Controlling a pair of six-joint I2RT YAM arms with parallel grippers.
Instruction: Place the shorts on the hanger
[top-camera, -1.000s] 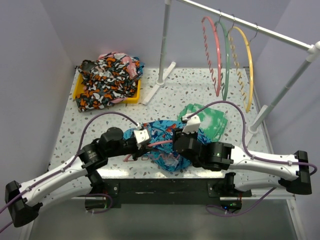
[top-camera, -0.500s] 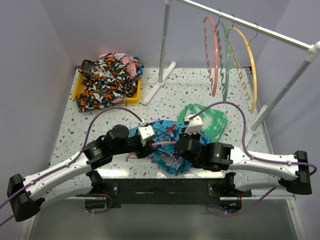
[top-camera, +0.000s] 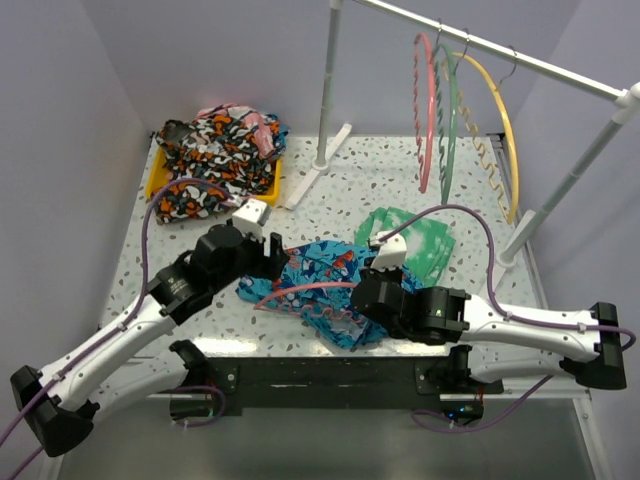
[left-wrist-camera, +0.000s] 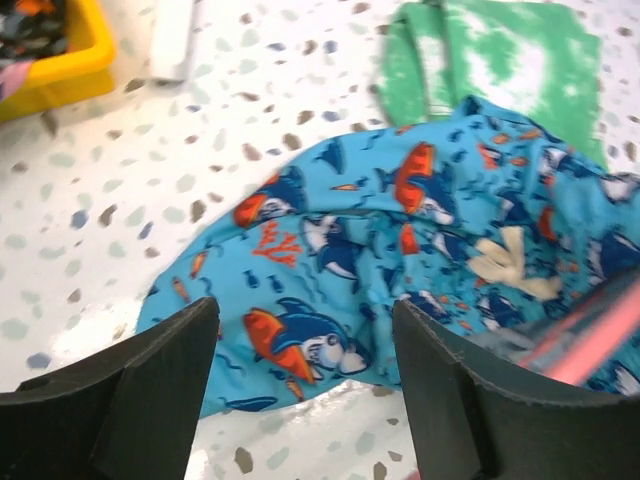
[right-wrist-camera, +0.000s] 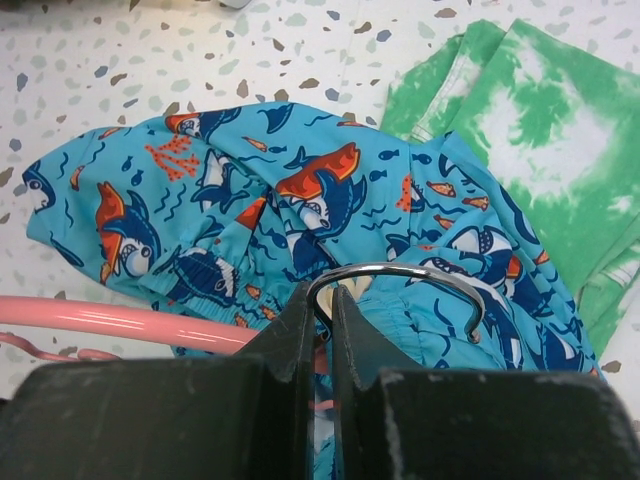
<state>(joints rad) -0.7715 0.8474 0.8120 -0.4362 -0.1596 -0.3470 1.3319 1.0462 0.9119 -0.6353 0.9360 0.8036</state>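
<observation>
The turquoise shark-print shorts (top-camera: 318, 268) lie bunched on the table's near middle. The salmon-pink hanger (top-camera: 300, 291) is held in the air above them, its arm (right-wrist-camera: 100, 320) sticking out to the left. My right gripper (top-camera: 367, 290) is shut on the neck of its metal hook (right-wrist-camera: 400, 270), right above the shorts (right-wrist-camera: 230, 200). My left gripper (top-camera: 272, 250) stands open just off the shorts' left edge. In its wrist view the gripper (left-wrist-camera: 305, 340) has only shorts (left-wrist-camera: 400, 250) and table between its fingers, and the hanger (left-wrist-camera: 600, 335) is a pink blur at the right.
A green cloth with white patches (top-camera: 420, 240) lies behind the shorts on the right. A yellow bin (top-camera: 160, 185) holding an orange-black-white garment (top-camera: 215, 150) sits at the back left. The rack's rail carries pink (top-camera: 427, 110), green (top-camera: 450, 120) and yellow (top-camera: 495, 120) hangers.
My left gripper let go, opened and drew back up-left off the hanger. My right gripper closed on the hanger's hook. The hangers on the rail have swung.
</observation>
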